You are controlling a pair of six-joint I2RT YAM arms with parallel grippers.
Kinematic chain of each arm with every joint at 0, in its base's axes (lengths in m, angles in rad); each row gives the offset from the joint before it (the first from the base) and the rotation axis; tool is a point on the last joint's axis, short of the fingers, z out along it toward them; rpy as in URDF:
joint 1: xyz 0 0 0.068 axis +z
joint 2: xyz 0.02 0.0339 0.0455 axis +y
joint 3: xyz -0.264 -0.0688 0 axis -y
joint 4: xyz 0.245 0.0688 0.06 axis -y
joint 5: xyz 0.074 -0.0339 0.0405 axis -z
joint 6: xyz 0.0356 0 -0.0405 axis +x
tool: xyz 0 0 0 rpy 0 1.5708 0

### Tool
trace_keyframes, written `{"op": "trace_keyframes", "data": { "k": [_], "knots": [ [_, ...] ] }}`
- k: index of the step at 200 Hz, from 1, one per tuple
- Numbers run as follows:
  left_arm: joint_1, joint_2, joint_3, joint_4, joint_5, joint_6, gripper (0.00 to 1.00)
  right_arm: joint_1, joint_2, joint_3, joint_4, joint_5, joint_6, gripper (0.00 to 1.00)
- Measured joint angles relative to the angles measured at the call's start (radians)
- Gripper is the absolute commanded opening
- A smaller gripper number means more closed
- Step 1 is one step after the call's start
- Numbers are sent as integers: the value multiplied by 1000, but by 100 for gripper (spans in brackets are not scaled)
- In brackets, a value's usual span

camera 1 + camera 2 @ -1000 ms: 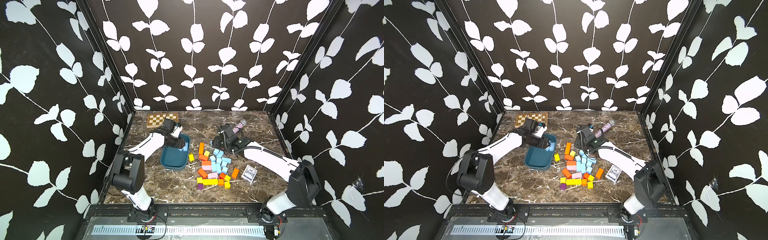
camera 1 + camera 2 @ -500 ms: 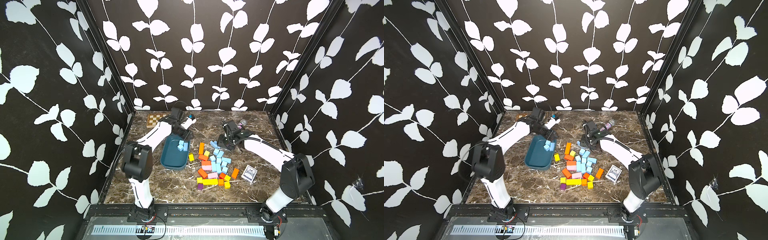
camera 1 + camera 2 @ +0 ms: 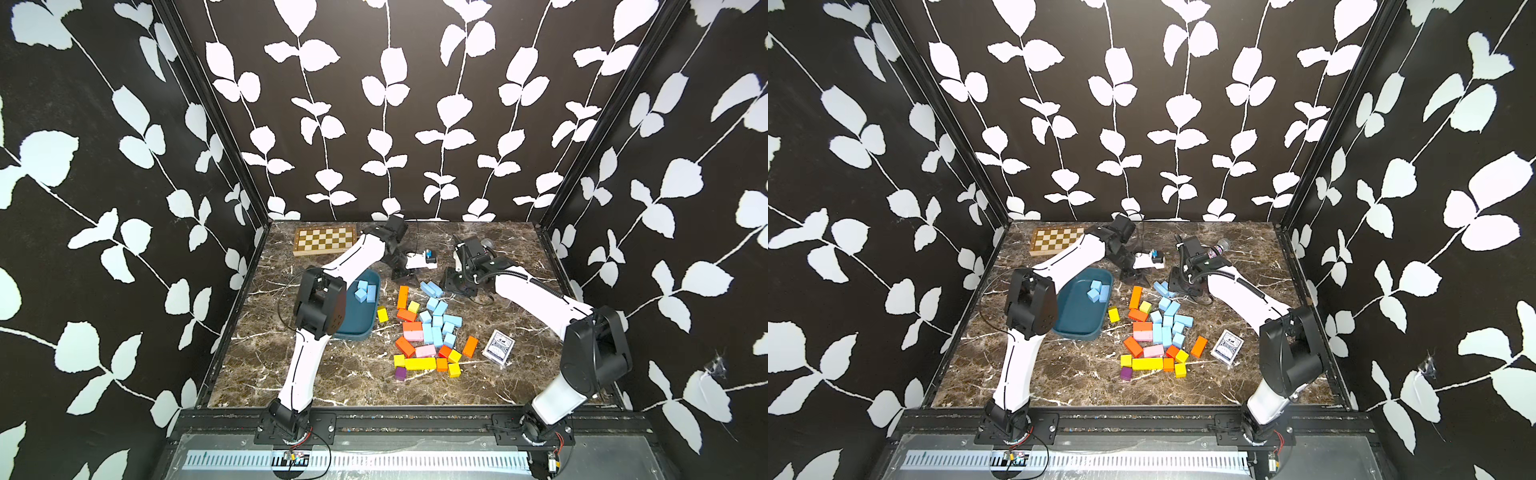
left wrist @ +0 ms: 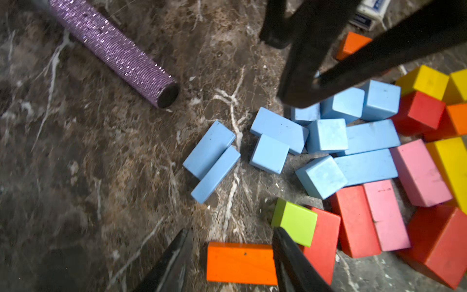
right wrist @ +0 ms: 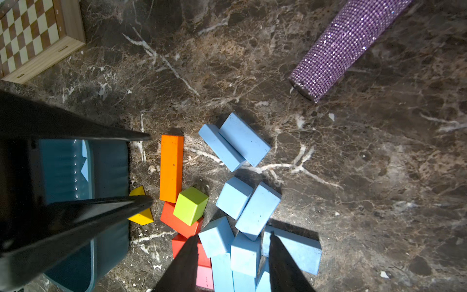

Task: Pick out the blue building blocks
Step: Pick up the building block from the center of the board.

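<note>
the blue building blocks (image 3: pixel 437 322) lie mostly in a loose cluster at the middle of the surface (image 3: pixel 519 386), mixed on the camera side with orange, pink and yellow ones. three more sit in the teal tray (image 3: pixel 357 320). a pair of blue bricks (image 5: pixel 235 141) lies side by side, touching, just off the cluster's far end, their long axes parallel and slanted across the right tool's jaw line. the right tool (image 5: pixel 233 235) hangs over that far end, jaws partly open and gripping nothing, with blue cubes (image 5: pixel 217 237) showing in the gap below, but it is backing away as the left arm moves in for the next pick. the left tool (image 4: pixel 231 230), also parted and empty, hovers over an orange brick (image 4: pixel 241 263) beside a lime cube (image 4: pixel 294 221); the blue blocks lie ahead of its tips. the surface is dark brown marble, with a chessboard (image 3: pixel 324 240), a card deck (image 3: pixel 498 347) and a glittery purple cylinder (image 5: pixel 346 43) farther out. black walls with white leaves close three sides.
</note>
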State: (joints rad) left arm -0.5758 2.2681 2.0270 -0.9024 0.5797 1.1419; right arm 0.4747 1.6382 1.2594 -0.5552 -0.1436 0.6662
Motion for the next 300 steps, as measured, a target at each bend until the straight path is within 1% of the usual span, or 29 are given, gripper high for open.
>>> {"op": "trace_keyframes", "data": {
  "k": [16,34,61,96,128,151,169,183,225,243,265,284,300],
  "knots": [
    [-17,29,30,4,-15,57,54,0,-9,-24,3,-1,-2,44],
    [-31,74,82,10,-27,89,54,0,-32,-54,2,-3,-1,44],
    [-45,139,146,16,-62,117,49,0,-72,-78,3,0,1,44],
    [-53,185,159,19,-109,142,47,-4,-161,-149,9,29,26,44],
    [-59,206,159,32,-142,155,42,-11,-221,-206,8,45,52,44],
    [-65,210,159,49,-153,161,36,-13,-239,-225,8,54,64,44],
    [-72,210,159,61,-153,164,24,-13,-247,-229,5,58,69,44],
    [-76,210,160,62,-151,169,17,-13,-253,-230,5,60,72,44],
    [-80,206,151,69,-131,179,5,-13,-274,-238,3,68,79,44],
    [-80,191,124,83,-122,173,3,-13,-278,-238,4,73,82,44],
    [-80,151,66,97,-116,132,2,-13,-280,-238,4,79,86,44],
    [-74,89,1,120,-109,64,2,-13,-288,-238,6,80,93,44],
    [-65,8,-67,139,-96,-19,2,-13,-296,-238,18,80,99,44]
  ]
}}
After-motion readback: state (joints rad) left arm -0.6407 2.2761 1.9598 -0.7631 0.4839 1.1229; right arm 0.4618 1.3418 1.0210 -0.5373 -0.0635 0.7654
